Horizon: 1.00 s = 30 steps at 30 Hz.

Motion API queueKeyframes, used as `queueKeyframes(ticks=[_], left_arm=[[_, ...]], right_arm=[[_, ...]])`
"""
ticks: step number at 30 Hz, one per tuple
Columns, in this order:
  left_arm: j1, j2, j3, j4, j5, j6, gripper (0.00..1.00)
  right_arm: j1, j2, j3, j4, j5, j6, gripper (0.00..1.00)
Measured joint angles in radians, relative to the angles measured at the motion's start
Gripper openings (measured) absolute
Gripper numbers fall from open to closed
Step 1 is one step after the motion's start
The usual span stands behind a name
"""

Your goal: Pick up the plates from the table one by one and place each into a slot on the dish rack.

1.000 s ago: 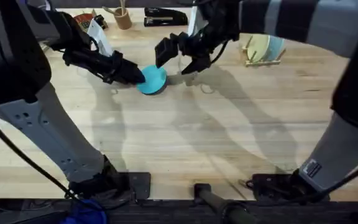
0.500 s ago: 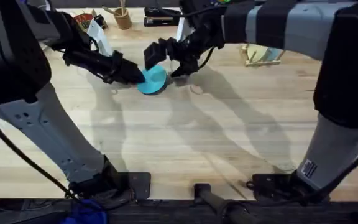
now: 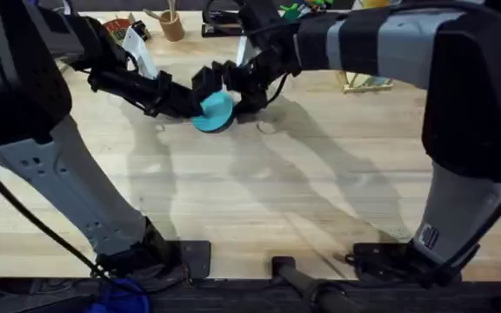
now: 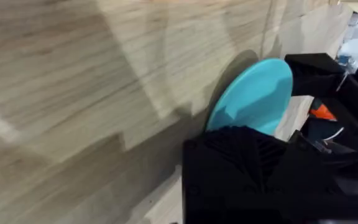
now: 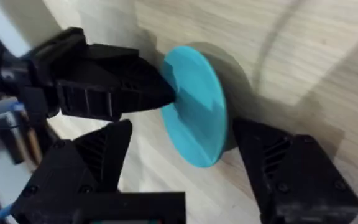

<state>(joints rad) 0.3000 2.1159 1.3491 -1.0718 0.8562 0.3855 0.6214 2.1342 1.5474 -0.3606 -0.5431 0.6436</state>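
Light plank tabletop [image 3: 259, 191], grain and seams visible, carries all items.

Arms, two. Left arm enters from 9 o'clock in the overhead view; right arm reaches across from 3 o'clock toward the upper middle.

Dish rack [image 3: 368, 83], one, light wood, at about 1 o'clock, largely hidden behind the right arm; its contents cannot be counted.

Turquoise plate [image 3: 214, 111], one, at roughly 11 o'clock on the tabletop, tilted up on edge with its lower rim at the wood.

Left claw [image 3: 194, 106]: clamped on the plate's rim from the 9 o'clock side; in the right wrist view its black fingers [image 5: 148, 93] meet the plate [image 5: 194, 115] at the edge.

Right claw [image 3: 224, 87]: fingers spread apart, one on each side of the plate, straddling it from the 1 o'clock side; contact cannot be told.

Change from one second ago: right claw has travelled leftward from beside the plate to around it; plate and left claw unchanged in place.
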Motion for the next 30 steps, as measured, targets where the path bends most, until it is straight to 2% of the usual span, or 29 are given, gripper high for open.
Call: queueKeyframes(ticks=[11,19,20,22,23,25,30], left_arm=[[0.000,0.000,0.000,0.004,0.002,0.000,0.042],[0.000,0.000,0.000,0.007,0.003,0.000,0.042],[0.000,0.000,0.000,0.006,0.004,0.000,0.042],[0.002,0.000,0.000,0.007,0.004,0.000,0.042],[0.006,0.000,0.001,0.006,0.005,0.000,0.042],[0.014,0.000,0.001,0.006,0.014,0.000,0.042],[0.014,0.000,0.001,0.006,0.013,0.000,0.041]], right_arm=[[-0.007,0.010,0.015,0.004,-0.001,0.080,0.991],[-0.007,0.035,0.015,-0.003,0.004,0.089,0.538],[-0.008,0.035,0.015,-0.003,0.004,0.089,0.433],[-0.008,0.036,0.014,-0.016,0.006,0.092,0.155],[-0.014,0.036,0.013,-0.014,-0.018,0.097,0.069],[-0.015,0.032,0.022,0.000,-0.029,0.097,0.039],[-0.015,0.032,0.022,-0.003,-0.038,0.097,0.037]])
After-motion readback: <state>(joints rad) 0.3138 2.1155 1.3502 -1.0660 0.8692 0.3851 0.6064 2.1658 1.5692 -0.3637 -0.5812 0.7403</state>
